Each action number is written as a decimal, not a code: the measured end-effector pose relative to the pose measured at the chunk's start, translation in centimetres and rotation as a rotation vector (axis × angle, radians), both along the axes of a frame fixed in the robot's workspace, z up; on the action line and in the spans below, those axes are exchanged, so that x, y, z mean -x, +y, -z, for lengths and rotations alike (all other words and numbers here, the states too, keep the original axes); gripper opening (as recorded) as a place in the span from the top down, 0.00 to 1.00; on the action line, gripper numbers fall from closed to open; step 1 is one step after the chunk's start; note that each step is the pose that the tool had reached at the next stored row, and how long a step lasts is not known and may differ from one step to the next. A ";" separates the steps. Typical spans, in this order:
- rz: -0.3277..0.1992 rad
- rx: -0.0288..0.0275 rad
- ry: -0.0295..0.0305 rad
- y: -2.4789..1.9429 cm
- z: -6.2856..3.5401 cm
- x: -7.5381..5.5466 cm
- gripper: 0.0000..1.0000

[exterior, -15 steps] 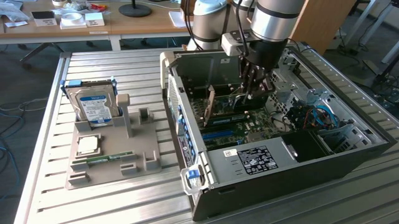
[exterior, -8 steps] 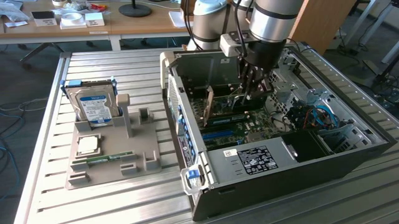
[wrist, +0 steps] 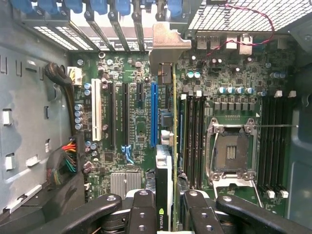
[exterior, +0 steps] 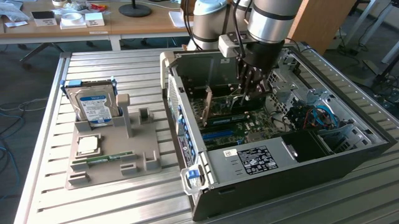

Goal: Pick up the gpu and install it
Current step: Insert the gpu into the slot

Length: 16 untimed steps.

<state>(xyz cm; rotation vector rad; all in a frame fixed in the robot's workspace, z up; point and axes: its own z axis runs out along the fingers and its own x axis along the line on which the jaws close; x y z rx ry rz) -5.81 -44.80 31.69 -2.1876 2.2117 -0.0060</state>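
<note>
Gripper clamped on gpu, upper centre of exterior frame, inside case. Card hangs edge-down beneath gripper, long axis parallel to blue slot, just beside it.

Ext cam high, angled down on open PC case; wrist cam close inside, facing motherboard both prob. share.

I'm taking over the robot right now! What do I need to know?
Gripper: shut on the gpu, which it holds edge-on.
Where: inside the open computer case, over the motherboard, next to the blue slot.
Done: the gpu is picked up and is in the case.
Left: the gpu is not yet let go. Whether it sits in a slot can't be told.
</note>
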 end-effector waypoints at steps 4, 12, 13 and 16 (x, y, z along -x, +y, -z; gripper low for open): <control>0.000 0.0000 0.0000 0.00 0.06 0.1 0.73; 0.000 0.0000 0.0000 0.00 0.18 0.4 0.73; 0.000 0.0000 0.0000 0.00 0.19 0.4 0.73; 0.000 0.0000 0.0000 0.00 0.25 0.5 0.73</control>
